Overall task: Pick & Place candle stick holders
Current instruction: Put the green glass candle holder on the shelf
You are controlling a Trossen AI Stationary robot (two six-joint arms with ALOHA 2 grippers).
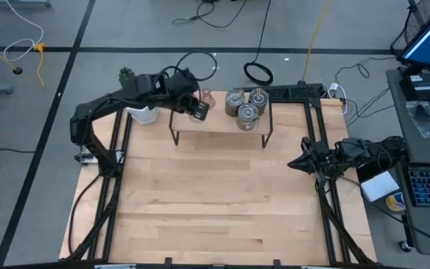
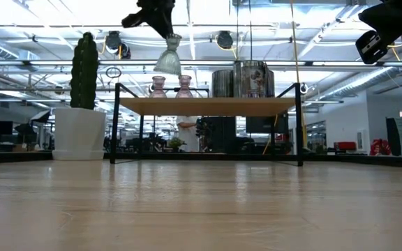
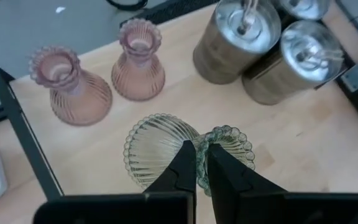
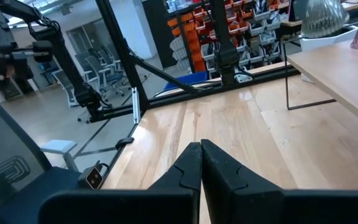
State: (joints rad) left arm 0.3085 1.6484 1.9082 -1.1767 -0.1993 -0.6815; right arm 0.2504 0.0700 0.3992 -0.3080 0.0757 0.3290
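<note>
The left gripper (image 3: 196, 163) is clenched on the rim of the olive-green holder (image 3: 166, 146), which hangs clear above the raised shelf (image 3: 185, 106) rather than resting on it. From the low view its long axis runs close to vertical, narrow neck up at the jaws and flared base pointing down at the shelf. Just beyond the jaws stand the two pink glass holders (image 3: 104, 78), upright on the shelf; farther off to one side, the three silvery metal cylinders (image 3: 272, 46) sit clustered. Five look placed, so this sixth appears to be the last. The right gripper (image 4: 201, 163) waits well apart at the table's edge, pinched closed on nothing.
</note>
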